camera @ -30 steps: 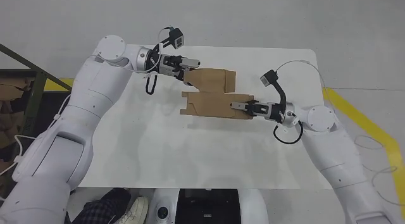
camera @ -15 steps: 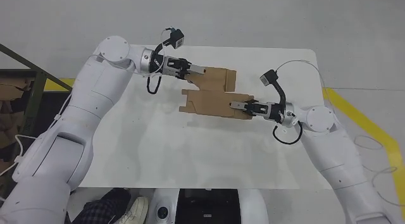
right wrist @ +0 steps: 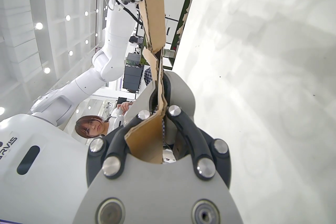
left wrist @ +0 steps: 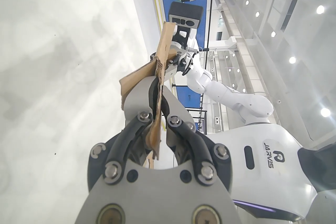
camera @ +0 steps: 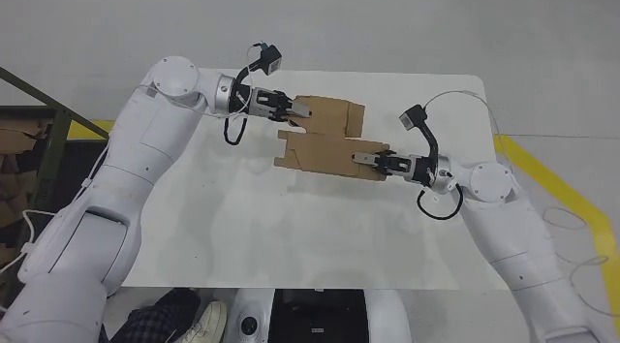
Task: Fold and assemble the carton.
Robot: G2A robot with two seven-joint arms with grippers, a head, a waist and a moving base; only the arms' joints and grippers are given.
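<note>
A flat brown carton (camera: 329, 140) hangs above the middle of the white table (camera: 252, 236), held between both arms. My left gripper (camera: 298, 110) is shut on the carton's far left flap; the left wrist view has the cardboard (left wrist: 157, 83) edge-on, pinched between the gripper (left wrist: 157, 93) pads. My right gripper (camera: 360, 160) is shut on the carton's near right edge. In the right wrist view the sheet (right wrist: 152, 12) rises edge-on from between that gripper (right wrist: 158, 101) and its pads, with a crease partway up.
The table's surface lies bare around and below the carton, with free room at the front and left. Its right edge (camera: 489, 120) sits near a yellow floor line (camera: 542, 169). A dark green frame (camera: 39, 110) stands off the table's left side.
My left gripper has turned and shifted slightly right with its flap, and the carton has moved a little to the right. The right gripper has kept its hold almost in place.
</note>
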